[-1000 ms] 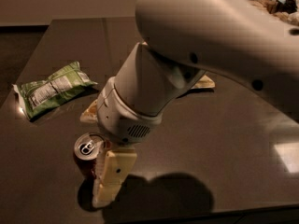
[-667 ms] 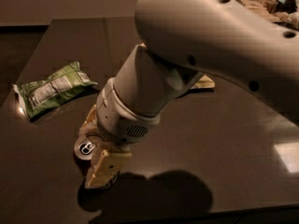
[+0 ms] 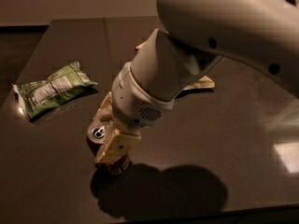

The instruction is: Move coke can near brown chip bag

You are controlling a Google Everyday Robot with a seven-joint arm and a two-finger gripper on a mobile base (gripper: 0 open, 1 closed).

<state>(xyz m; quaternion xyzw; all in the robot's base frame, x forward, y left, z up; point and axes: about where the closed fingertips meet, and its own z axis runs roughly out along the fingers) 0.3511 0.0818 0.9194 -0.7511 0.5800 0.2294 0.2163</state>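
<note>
The coke can (image 3: pixel 98 133), red-brown with a silver top, sits near the table's front left and leans slightly. My gripper (image 3: pixel 106 138) comes down over it from the right. One cream finger (image 3: pixel 116 146) presses the can's near side and the other finger (image 3: pixel 104 107) is behind it, so the gripper is shut on the can. The brown chip bag (image 3: pixel 202 82) lies behind my arm. Only its cream corner at the right and a sliver at the top left show.
A green chip bag (image 3: pixel 52 87) with a white label lies at the left of the dark table (image 3: pixel 243 139). My large white arm covers the table's middle and upper right. The table's front edge runs just below the arm's shadow.
The gripper has closed around the can. The near finger moved from beside the can to against its front, and the can now leans.
</note>
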